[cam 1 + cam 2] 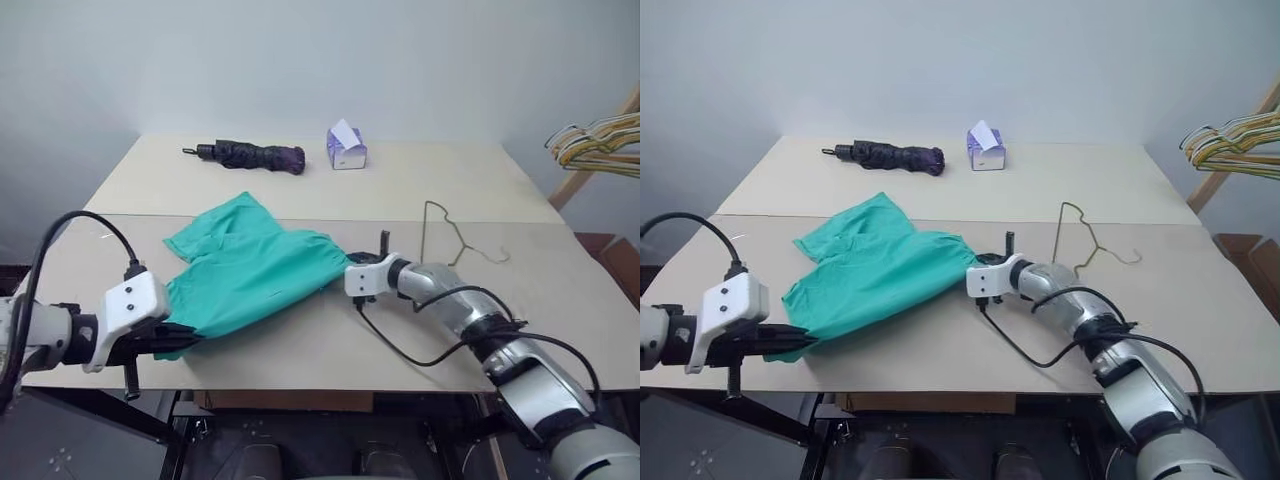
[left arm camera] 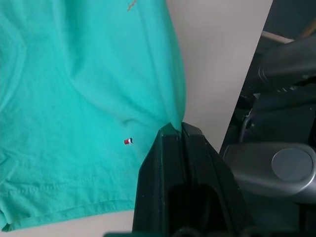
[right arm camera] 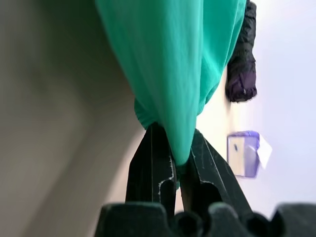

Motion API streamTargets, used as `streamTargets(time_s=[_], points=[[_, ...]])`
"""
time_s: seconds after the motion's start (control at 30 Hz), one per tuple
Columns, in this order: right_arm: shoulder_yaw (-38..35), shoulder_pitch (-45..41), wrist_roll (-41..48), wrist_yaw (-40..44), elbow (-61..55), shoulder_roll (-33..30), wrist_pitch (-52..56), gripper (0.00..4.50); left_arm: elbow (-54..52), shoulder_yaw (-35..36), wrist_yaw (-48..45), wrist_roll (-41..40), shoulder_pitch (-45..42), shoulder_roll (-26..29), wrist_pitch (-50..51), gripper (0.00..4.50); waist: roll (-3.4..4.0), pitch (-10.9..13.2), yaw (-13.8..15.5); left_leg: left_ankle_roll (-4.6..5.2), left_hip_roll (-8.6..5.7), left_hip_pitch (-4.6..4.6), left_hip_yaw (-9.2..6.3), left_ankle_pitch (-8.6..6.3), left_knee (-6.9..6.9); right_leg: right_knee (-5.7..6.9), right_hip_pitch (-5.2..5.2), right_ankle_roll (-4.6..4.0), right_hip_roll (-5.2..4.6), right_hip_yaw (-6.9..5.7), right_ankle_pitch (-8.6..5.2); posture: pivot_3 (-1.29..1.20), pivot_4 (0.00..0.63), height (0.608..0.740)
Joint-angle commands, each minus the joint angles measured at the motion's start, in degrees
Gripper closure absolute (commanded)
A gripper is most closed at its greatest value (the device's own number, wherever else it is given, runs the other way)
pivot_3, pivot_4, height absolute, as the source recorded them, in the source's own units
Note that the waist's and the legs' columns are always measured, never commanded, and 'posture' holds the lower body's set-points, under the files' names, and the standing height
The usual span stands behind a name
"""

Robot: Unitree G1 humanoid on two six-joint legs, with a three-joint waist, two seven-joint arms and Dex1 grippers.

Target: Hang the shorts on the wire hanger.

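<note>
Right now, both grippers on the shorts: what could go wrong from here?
1. Left gripper and right gripper each pinch only an edge of the shorts; cloth could slip out when lifted.
2. The wire hanger lies loose just beyond the right arm; a sweep could knock it away.

Teal-green shorts (image 1: 250, 270), olive wire hanger (image 1: 445, 230)
</note>
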Motion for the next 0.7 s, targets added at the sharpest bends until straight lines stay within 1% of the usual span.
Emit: streamTargets(time_s=[0.03,0.1,0.2,0.27,0.37,0.43,0.53,0.6,0.67,0.7], points=[[-6.7,4.2,2.4,5.8,-12.4,-6.8,4.9,4.47,-0.1,-3.1,-0.9,0.4,-2.6,0.7,-2.2,4.50,0.00,0.0,-0.1,0.00,0.00,0.01,0.01,0.00,0.00,0.00,0.01,0.00,0.00,0.01,0.00,0.16,0.000,0.740],[-9.4,9.5,3.8,11.5,-21.5,-12.3,7.3,4.47,-0.9,-5.8,-2.0,-0.7,-4.2,0.4,-2.7,4.50,0.01,0.0,-0.1,0.00,0.01,0.02,0.01,0.00,0.00,0.03,0.01,0.00,0.01,0.01,0.00,0.14,0.000,0.740],[-11.7,17.4,9.2,21.9,-33.4,-20.4,8.8,4.47,-1.3,-8.4,-4.6,-2.3,-5.2,0.8,-3.4,4.50,0.03,0.0,-0.1,0.00,0.00,0.01,0.01,0.00,0.01,-0.01,0.01,0.02,0.01,0.01,-0.01,0.11,0.000,0.740],[-12.8,20.8,12.3,25.8,-39.2,-22.7,11.3,4.47,-1.0,-9.1,-6.0,-2.3,-5.3,1.4,-4.3,4.50,0.02,0.0,-0.7,0.01,0.01,0.03,0.01,0.00,0.02,-0.02,0.04,0.02,0.00,0.00,-0.02,0.10,0.000,0.740],[-14.0,24.4,19.9,32.5,-48.1,-23.6,18.3,4.47,1.4,-10.4,-8.0,-0.2,-6.6,3.2,-6.1,4.50,0.00,0.0,-2.3,0.01,0.04,0.20,0.01,0.00,0.05,0.04,0.14,0.24,0.04,0.02,-0.18,0.08,0.000,0.740],[-14.8,25.1,24.6,36.4,-52.4,-23.9,21.8,4.47,3.8,-11.1,-9.1,0.8,-8.4,4.3,-7.6,4.50,0.02,0.0,-3.1,0.01,0.05,0.30,0.01,0.00,0.04,0.09,0.20,0.21,0.06,0.03,-0.21,0.07,0.000,0.740],[-15.8,22.8,31.4,39.8,-55.5,-22.5,30.3,4.47,8.3,-13.1,-10.8,2.0,-13.1,4.4,-10.0,4.50,0.02,0.0,-3.4,0.01,0.05,0.29,0.01,0.00,0.04,0.10,0.20,0.21,0.06,0.02,-0.23,0.06,0.000,0.740],[-14.8,18.5,32.4,42.1,-54.3,-22.3,35.5,4.47,12.7,-16.2,-10.8,4.2,-18.8,2.7,-12.1,4.50,0.02,0.0,-3.3,0.01,0.04,0.29,0.01,0.00,0.04,0.09,0.21,0.19,0.06,0.02,-0.22,0.06,0.000,0.740],[-14.6,12.4,33.4,41.7,-49.8,-19.8,39.8,4.47,19.1,-20.5,-7.4,8.2,-28.1,-1.5,-12.9,4.50,0.03,0.0,-3.1,0.01,0.03,0.32,0.01,0.00,0.07,0.08,0.25,0.18,0.06,0.01,-0.21,0.06,0.000,0.740],[-15.0,7.7,34.0,40.5,-45.5,-17.3,42.4,4.47,24.1,-22.5,-2.9,11.4,-35.0,-5.7,-13.3,4.50,0.02,0.0,-2.9,0.01,0.04,0.31,0.01,0.00,0.08,0.10,0.24,0.14,0.08,0.00,-0.18,0.05,0.000,0.740]])
